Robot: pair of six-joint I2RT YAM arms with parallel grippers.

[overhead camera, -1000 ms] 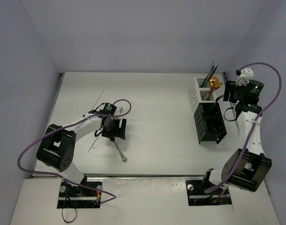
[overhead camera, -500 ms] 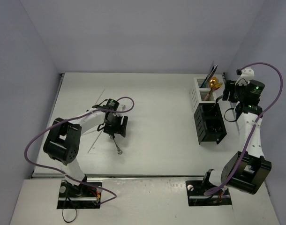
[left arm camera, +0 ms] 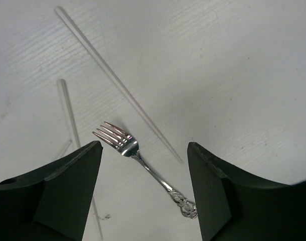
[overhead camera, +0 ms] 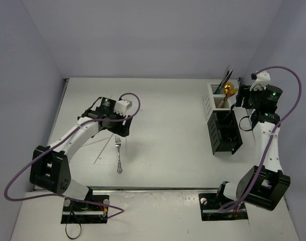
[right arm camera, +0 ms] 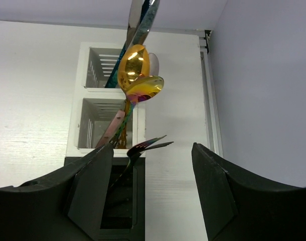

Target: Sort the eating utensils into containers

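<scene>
**Hovering open over the silver fork**

We find the left gripper (left arm camera: 142, 145) hanging above the table (overhead camera: 168, 110). Its fingers (left arm camera: 62, 191) are spread wide and pinch nothing.

- **Silver fork:** In the left wrist view the silver fork (left arm camera: 154, 173) lies flat on the table under the gap. Its tines point to 10 o'clock and its ornate handle to 4 o'clock, and it touches neither finger. From the top camera it runs straight, tines at 12 o'clock and handle end at 6 o'clock, just at 6 o'clock of the gripper.
- **Sticks:** In the wrist view a long pale stick (left arm camera: 118, 80) runs from 11 o'clock down to 5 o'clock and passes close by the fork on its 2 o'clock side. A shorter pale stick (left arm camera: 67, 113) lies at 9 o'clock of the tines, its middle part hidden behind the left finger.
- **Containers:** Toward 3 o'clock on the table, the white container (overhead camera: 213, 98) stands at 12 o'clock of the black container (overhead camera: 224, 135), and the two touch.
- **Right gripper:** The right arm reaches in from their 3 o'clock side. The right gripper (right arm camera: 153, 146) has its fingers (right arm camera: 88, 201) spread apart and grips nothing.
- **Sorted utensils:** In the right wrist view the gold spoon (right arm camera: 134, 68) stands bowl up, its handle slanting down into the white container's 6 o'clock compartment. The blue knife (right arm camera: 149, 20) rises past it toward 12 o'clock. The dark fork (right arm camera: 148, 145) pokes tines up out of the black container and shows between the fingertips. We cannot tell how near it is to them.
</scene>
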